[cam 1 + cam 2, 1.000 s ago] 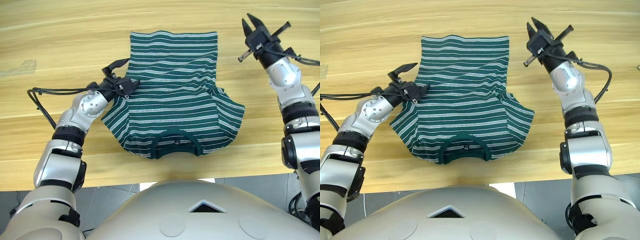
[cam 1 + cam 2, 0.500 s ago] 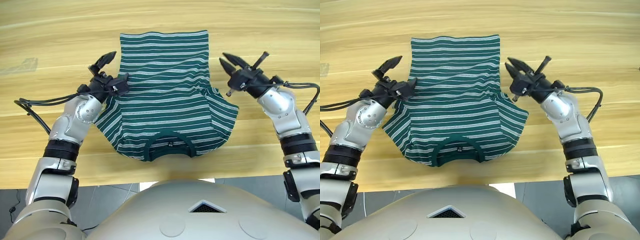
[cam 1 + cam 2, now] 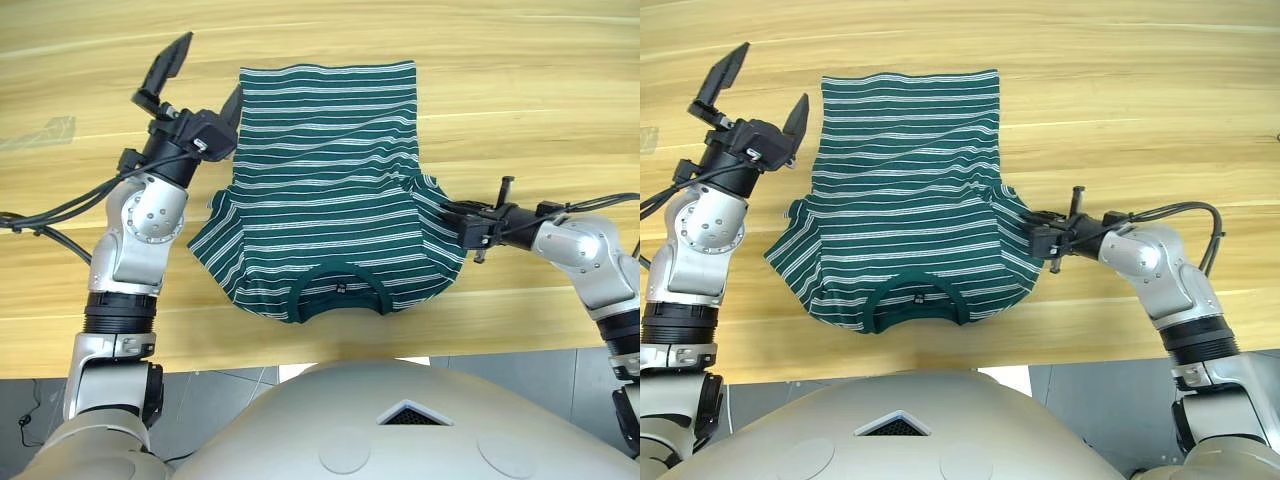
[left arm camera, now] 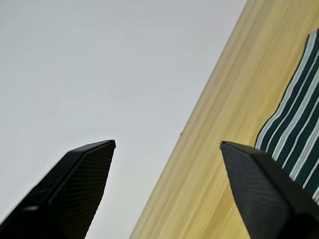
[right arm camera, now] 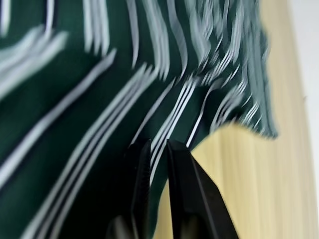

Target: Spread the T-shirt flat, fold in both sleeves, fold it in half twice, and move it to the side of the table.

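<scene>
The green T-shirt (image 3: 330, 190) with white stripes lies on the wooden table (image 3: 520, 80), collar toward me, hem at the far side. Both sleeves lie mostly flat, angled out from the body. My left gripper (image 3: 203, 78) is raised above the table just left of the shirt's far left corner, open and holding nothing; in the left wrist view its fingertips (image 4: 99, 149) stand wide apart, with the shirt's edge (image 4: 299, 139) to one side. My right gripper (image 3: 450, 213) lies low at the right sleeve's edge. In the right wrist view its fingers (image 5: 139, 164) are pressed nearly together on the striped fabric (image 5: 75, 99).
Bare wood stretches far behind the shirt and to both sides. The table's near edge (image 3: 200, 350) runs just below the collar. Black cables (image 3: 60, 205) trail from both wrists over the table. A faint grey patch (image 3: 40, 135) marks the wood at far left.
My left gripper rose off the left sleeve and swung up and away, still open. My right gripper came down toward me to the right sleeve's edge and closed.
</scene>
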`<action>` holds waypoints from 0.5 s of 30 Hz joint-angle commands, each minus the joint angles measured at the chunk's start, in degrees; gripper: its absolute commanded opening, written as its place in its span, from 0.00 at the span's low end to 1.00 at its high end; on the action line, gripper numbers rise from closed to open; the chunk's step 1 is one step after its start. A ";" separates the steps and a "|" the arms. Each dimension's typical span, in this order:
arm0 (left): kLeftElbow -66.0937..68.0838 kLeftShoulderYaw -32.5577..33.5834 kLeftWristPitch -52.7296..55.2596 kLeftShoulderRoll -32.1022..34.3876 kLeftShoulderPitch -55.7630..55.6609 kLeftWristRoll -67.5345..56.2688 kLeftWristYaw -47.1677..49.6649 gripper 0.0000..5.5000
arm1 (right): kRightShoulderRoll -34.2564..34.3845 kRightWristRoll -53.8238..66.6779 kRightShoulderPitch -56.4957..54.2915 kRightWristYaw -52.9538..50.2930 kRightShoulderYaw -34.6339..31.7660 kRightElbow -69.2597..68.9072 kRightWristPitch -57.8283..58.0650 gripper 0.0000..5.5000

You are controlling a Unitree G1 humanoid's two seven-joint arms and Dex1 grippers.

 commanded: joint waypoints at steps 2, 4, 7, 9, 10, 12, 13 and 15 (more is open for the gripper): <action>-4.34 1.80 1.11 1.12 3.31 -0.24 -2.25 0.71 | -5.54 4.46 4.32 7.14 -1.16 -2.04 2.79 0.11; -4.26 1.49 1.20 0.74 3.53 0.23 -2.42 0.71 | -7.09 7.34 5.30 9.75 -1.94 -4.96 4.49 0.11; -4.38 1.28 1.36 0.31 3.41 0.31 -2.71 0.71 | -8.88 11.01 8.06 13.67 -2.35 -10.32 6.97 0.11; -4.40 1.13 1.46 0.13 3.37 0.48 -2.87 0.71 | -9.29 12.24 9.36 14.97 -2.46 -12.84 7.97 0.11; -4.45 1.00 1.45 0.03 3.49 0.54 -3.03 0.71 | -9.37 11.83 9.37 14.86 -2.79 -13.41 8.37 0.11; -4.65 0.92 1.45 -0.08 3.86 0.56 -3.29 0.71 | -8.80 10.10 7.80 12.80 -4.03 -11.91 8.08 0.11; -4.73 0.91 1.49 -0.15 3.96 0.56 -3.40 0.71 | -8.53 9.26 6.68 11.34 -4.86 -10.41 7.54 0.11; -4.87 1.13 1.66 -0.17 4.29 0.53 -3.49 0.71 | -8.10 9.21 3.96 8.75 -7.19 -7.75 6.78 0.11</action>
